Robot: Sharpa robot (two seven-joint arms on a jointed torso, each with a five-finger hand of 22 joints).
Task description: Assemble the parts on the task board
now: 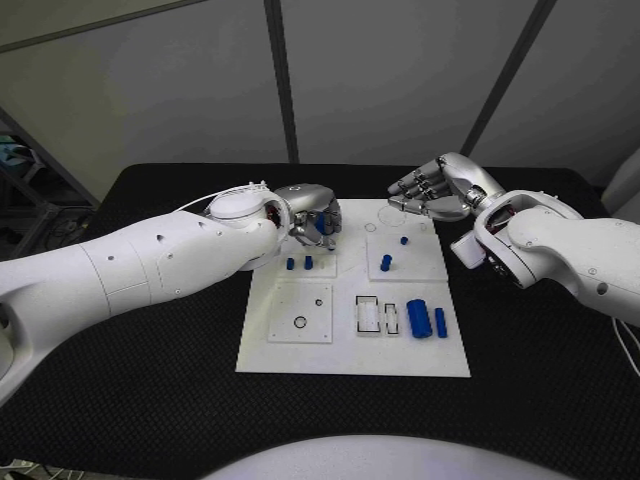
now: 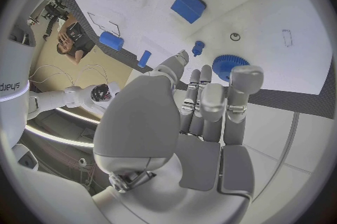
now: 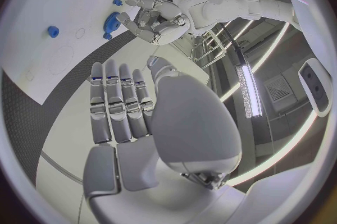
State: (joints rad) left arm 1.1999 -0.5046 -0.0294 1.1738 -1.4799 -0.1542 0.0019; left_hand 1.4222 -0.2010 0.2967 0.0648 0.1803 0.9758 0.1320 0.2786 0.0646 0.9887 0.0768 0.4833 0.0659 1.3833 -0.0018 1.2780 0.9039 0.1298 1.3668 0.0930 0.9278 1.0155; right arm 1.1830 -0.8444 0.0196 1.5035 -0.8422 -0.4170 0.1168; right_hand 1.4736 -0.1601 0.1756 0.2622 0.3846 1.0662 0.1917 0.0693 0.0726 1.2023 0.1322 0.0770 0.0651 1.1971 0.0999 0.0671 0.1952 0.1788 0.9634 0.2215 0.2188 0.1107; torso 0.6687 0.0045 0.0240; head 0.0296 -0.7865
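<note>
The white task board (image 1: 352,345) lies in the middle of the black table. My left hand (image 1: 309,215) hovers over its far left corner with fingers (image 2: 204,86) partly curled. A blue gear (image 2: 228,64) sits on the board just beyond those fingertips, and I cannot see a grip on it. The gear (image 3: 111,23) also lies beside the left hand (image 3: 151,19) in the right wrist view. My right hand (image 1: 438,190) hangs above the board's far right corner, fingers (image 3: 119,103) straight and side by side, holding nothing. Small blue pegs (image 1: 387,263) stand mid-board.
Two blue cylinders (image 1: 418,318) lie side by side near the board's right edge, next to outlined slots (image 1: 368,314). Two short blue parts (image 1: 299,264) stand left of centre. A ring mark (image 1: 300,322) sits on the near left panel. Bare black table (image 1: 147,400) surrounds the board.
</note>
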